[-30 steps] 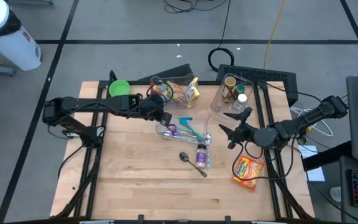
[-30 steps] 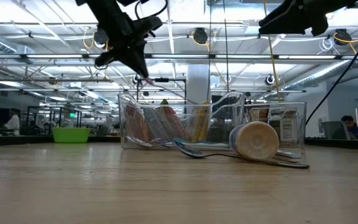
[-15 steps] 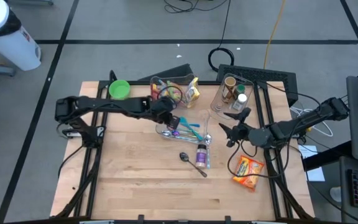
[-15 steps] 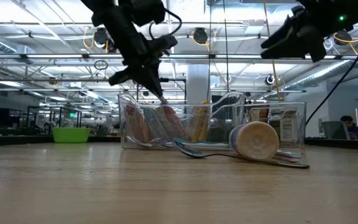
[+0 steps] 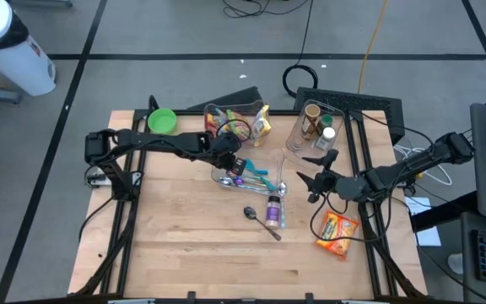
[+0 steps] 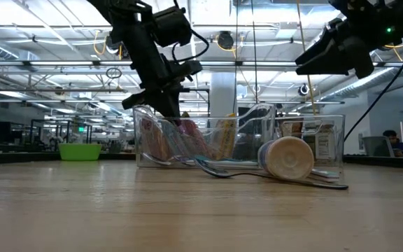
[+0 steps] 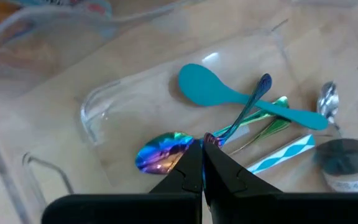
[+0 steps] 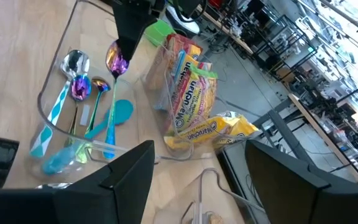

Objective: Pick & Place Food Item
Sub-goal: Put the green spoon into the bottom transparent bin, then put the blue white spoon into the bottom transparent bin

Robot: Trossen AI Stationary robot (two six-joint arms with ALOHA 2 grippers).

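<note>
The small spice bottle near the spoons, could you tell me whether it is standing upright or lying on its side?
On its side. The spice bottle lies flat on the table in the high view; the low view shows its round end facing the camera.

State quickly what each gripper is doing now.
Left gripper: shut on the iridescent metal spoon.
Right gripper: open, holding nothing.

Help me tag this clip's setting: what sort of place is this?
Probably a robotics lab in a large industrial hall: a wooden table on a taped concrete floor, exposed ceiling trusses, and rows of workstations behind.
</note>
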